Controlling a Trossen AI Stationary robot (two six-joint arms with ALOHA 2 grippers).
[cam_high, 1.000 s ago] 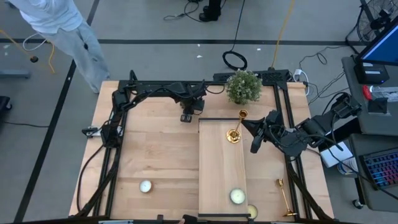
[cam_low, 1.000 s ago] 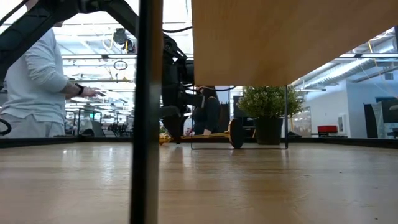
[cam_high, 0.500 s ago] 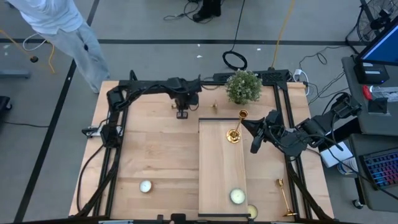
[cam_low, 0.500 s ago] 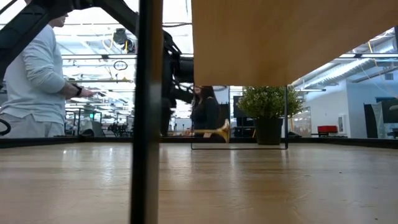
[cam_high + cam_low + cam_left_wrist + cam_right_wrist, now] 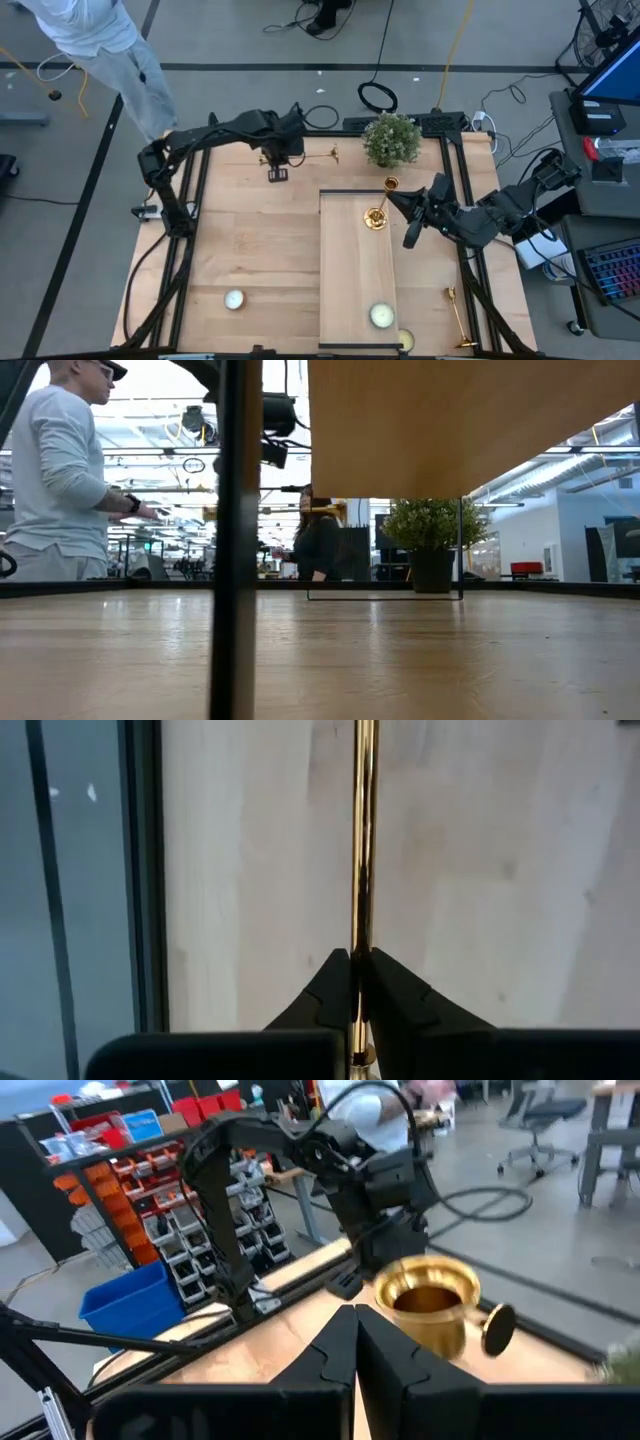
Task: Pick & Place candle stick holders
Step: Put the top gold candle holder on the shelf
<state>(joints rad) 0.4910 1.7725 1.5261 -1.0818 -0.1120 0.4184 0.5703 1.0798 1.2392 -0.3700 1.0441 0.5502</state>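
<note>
Lifted since earlier frame: my left gripper (image 5: 352,982), pinched tight on candlestick (image 5: 300,156) stem, upper centre of high view. Thin polished brass: rigid, slippery, base-heavy; grip mid-stem. Right gripper (image 5: 408,237) closed, empty.

No writing, label, brand, number or sign can be read in any of these views.
</note>
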